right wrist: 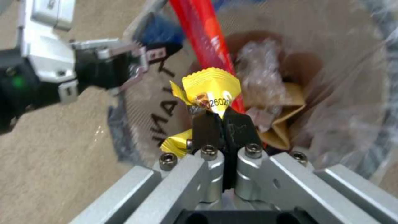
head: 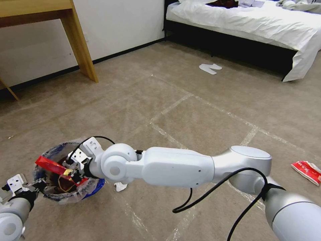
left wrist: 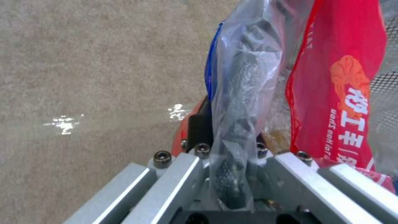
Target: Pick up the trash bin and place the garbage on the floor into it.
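We see the right gripper (head: 74, 174) reaching across over the mouth of the trash bin (head: 50, 194), its fingers (right wrist: 207, 126) pressed together and pinching the yellow wrapper (right wrist: 211, 90). The wrapper sticks out beyond the fingertips, at their twelve o'clock in the right wrist view, with a small yellow flap showing beside the finger base. Behind it, inside the bin, we see the red wrapper strip (head: 50, 165) leaning across the rim and the brown paper bag (right wrist: 286, 124) lying deeper in the liner.

The left gripper (head: 37, 185) sits at the bin's nine o'clock side in the head view, its fingers (left wrist: 199, 127) closed on the bin's rim, with the clear plastic liner (left wrist: 244, 93) bunched between them.

On the floor (head: 174, 100) we see a white scrap (head: 120, 186) just beside the bin at its three o'clock, a red-white packet (head: 307, 171) well apart at the far three o'clock edge, and a white packet (head: 210, 68) far off toward one o'clock, near the bed (head: 254, 23).
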Tool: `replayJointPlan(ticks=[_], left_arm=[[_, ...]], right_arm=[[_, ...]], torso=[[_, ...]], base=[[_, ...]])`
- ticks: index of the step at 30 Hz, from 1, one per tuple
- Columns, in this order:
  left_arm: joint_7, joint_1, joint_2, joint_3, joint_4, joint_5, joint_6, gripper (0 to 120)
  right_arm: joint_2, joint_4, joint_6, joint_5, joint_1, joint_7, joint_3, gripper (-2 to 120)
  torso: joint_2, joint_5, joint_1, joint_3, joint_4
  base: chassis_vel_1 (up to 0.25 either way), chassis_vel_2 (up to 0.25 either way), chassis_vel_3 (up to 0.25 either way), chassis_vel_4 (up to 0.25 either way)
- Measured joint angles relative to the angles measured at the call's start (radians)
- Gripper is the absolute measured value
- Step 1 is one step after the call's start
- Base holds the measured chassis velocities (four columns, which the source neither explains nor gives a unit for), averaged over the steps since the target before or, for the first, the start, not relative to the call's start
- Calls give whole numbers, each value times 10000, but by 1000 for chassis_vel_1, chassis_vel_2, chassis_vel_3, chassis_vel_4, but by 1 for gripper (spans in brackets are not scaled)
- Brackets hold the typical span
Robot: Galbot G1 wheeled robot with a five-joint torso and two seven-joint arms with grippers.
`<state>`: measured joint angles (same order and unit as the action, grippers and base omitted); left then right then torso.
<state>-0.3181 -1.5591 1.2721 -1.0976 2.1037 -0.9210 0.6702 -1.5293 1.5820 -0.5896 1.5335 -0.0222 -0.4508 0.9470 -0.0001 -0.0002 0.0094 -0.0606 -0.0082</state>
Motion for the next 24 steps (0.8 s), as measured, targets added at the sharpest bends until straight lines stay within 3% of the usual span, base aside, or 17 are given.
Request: replayJointPlan(ticks=[14, 24], left_arm=[[11, -20, 30, -22, 91, -14, -7, 0], [15, -46, 89, -53, 149, -22, -20, 0]], right_arm=[[-791, -1115, 215, -511, -261, 333, 390, 0], [-812, -1448, 367, -909, -298, 419, 539, 2]], torso=[[0, 1, 0, 1, 2], [1, 0, 0, 0, 0]], base=[[0, 0, 0, 0], [0, 0, 0, 0]])
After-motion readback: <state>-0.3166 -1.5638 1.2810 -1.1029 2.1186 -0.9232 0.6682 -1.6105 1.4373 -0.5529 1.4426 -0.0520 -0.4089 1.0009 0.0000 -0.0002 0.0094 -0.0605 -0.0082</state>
